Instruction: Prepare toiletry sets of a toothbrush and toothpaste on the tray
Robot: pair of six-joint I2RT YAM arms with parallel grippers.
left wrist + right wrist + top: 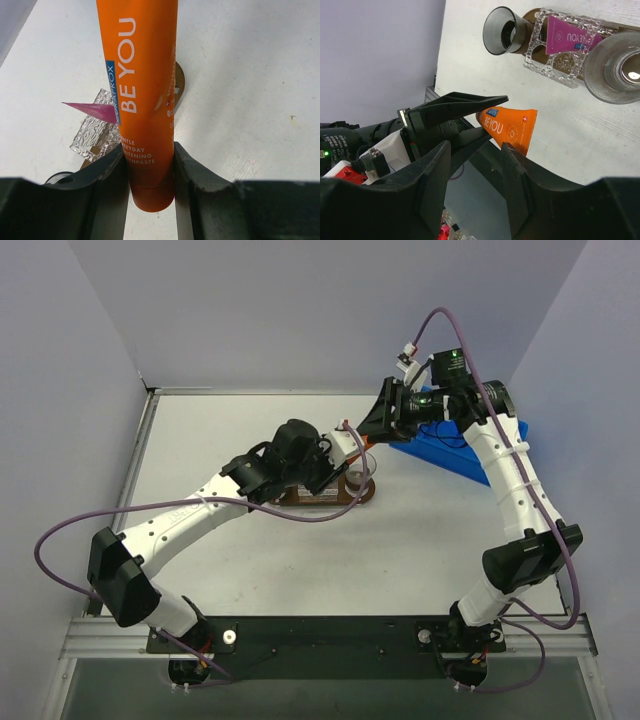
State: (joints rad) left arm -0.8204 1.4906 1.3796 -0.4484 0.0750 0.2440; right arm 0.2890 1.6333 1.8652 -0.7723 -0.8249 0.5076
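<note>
My left gripper (148,150) is shut on the orange toothpaste tube (140,75), gripping it near its cap end and holding it up above the table. The right wrist view shows the same tube (512,127) held in the left fingers. My right gripper (476,150) is open and empty, reaching for the flat end of the tube. The dark-brown tray (365,492) lies under the left gripper. On it a clear glass dish (540,47) holds the magenta toothpaste tube (567,35). The toothbrush is not in view.
A dark cup (502,30) and a clear glass cup (617,62) stand at the tray's two ends. A blue plastic bin (450,455) lies at the back right, under my right gripper (382,418). Walls close the table at the back and sides.
</note>
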